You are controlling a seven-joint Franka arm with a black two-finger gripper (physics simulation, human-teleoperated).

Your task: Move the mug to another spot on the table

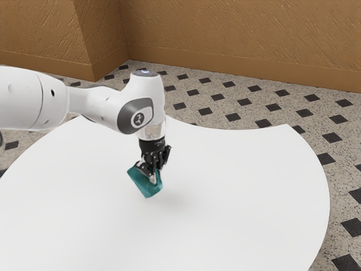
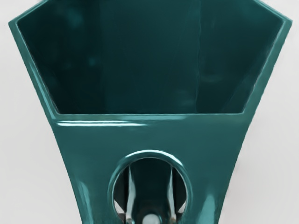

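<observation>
A teal mug (image 1: 145,182) with angular, faceted walls hangs tilted just above the white round table (image 1: 237,192), near its middle. My gripper (image 1: 153,173) is shut on the mug at its handle side, pointing down from the white arm that comes in from the exterior view's left. A faint shadow lies on the table under the mug. In the wrist view the mug (image 2: 149,135) sits right under my hand: its hexagonal mouth opens away from me, and a round handle hole (image 2: 148,186) lies nearest the hand.
The table's curved edge (image 1: 321,186) runs along the exterior view's right, with a notch at the back. Beyond it lies a speckled floor (image 1: 254,101) with black diamonds, and brown walls (image 1: 225,28) stand behind.
</observation>
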